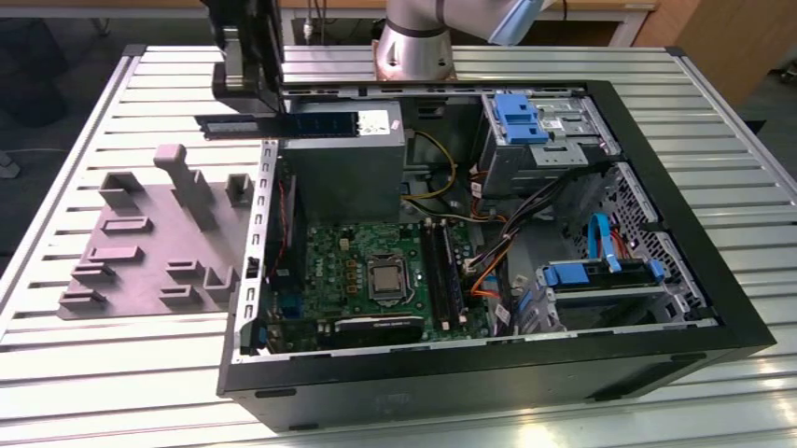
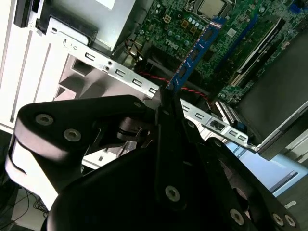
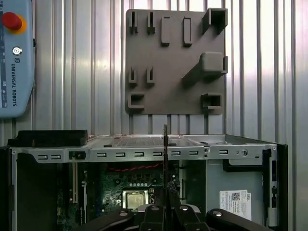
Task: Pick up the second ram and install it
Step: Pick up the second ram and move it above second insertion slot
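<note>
The second ram (image 2: 195, 53) is a thin blue board with dark chips, and my gripper (image 2: 166, 98) is shut on the middle of it. In the exterior view the ram (image 1: 327, 122) hangs over the open computer case's back left corner, above the grey power supply, with the gripper (image 1: 256, 107) beside it. The first wrist view shows the ram (image 3: 165, 154) edge-on as a thin dark line rising from the gripper (image 3: 165, 209), over the case's rim. The green motherboard (image 1: 361, 271) with its long black socket rails (image 1: 439, 271) lies lower in the case, apart from the ram.
A grey moulded tray (image 1: 137, 252) with upright pegs lies on the slatted metal table on the exterior view's left of the case. The case holds a grey power supply (image 1: 342, 173), drive bays with blue latches (image 1: 524, 117) and loose cables (image 1: 492, 271). A teach pendant (image 3: 14, 57) lies on the table.
</note>
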`<move>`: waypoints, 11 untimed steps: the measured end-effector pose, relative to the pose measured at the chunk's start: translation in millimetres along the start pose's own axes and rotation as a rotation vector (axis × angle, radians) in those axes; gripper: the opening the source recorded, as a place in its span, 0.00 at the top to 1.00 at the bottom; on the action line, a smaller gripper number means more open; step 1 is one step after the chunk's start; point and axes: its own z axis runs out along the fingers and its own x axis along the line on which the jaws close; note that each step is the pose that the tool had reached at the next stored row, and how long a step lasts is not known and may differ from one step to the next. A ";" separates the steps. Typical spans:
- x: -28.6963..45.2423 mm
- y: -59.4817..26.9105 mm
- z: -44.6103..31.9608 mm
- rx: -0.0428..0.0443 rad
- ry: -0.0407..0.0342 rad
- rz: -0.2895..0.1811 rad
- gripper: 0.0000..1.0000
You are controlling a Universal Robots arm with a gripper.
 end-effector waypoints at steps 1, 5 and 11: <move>-0.1 -2.7 0.0 0.0000 0.0000 0.000 0.86; -0.3 -13.5 -0.1 0.0000 0.0001 0.000 0.86; -0.6 -30.4 -0.2 0.0000 0.0000 0.000 0.86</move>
